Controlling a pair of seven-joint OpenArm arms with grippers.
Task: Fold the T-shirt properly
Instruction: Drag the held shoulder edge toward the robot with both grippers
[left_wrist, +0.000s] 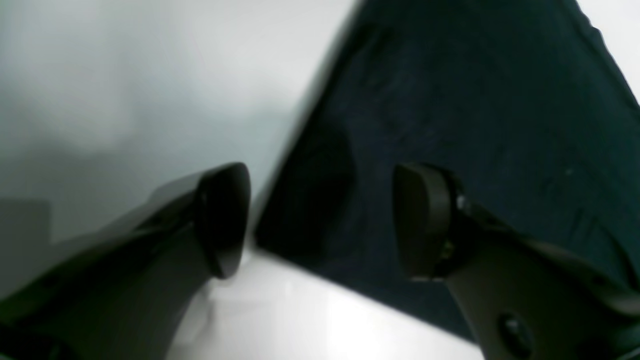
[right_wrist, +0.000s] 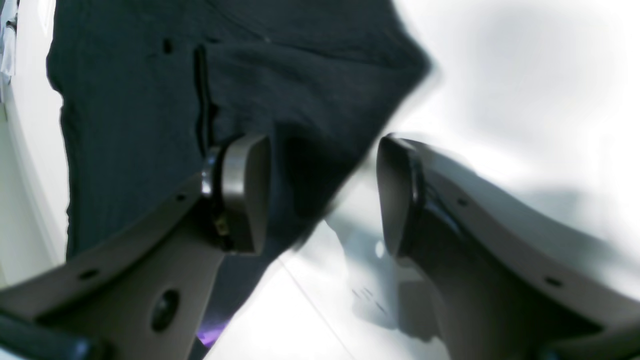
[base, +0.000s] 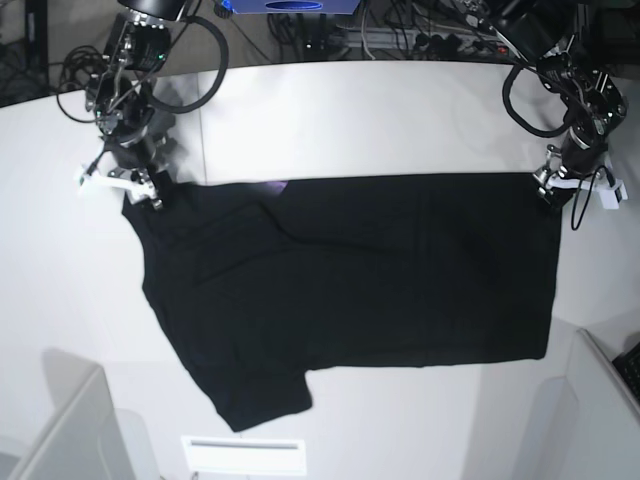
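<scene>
Lying half-folded on the surface (base: 330, 110), the T-shirt (base: 380, 270) needs more folds; left hand (left_wrist: 320, 220) and right hand (right_wrist: 322, 192) gape, holding nothing.

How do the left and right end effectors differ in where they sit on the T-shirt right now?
The left end effector straddles a square hem corner of the T-shirt; the right end effector straddles the corner at the neck end. In its wrist view the left's fingers look dark and shadowed; the right's fingers look pale grey. Both stand open over a far corner, neither pinching cloth.
</scene>
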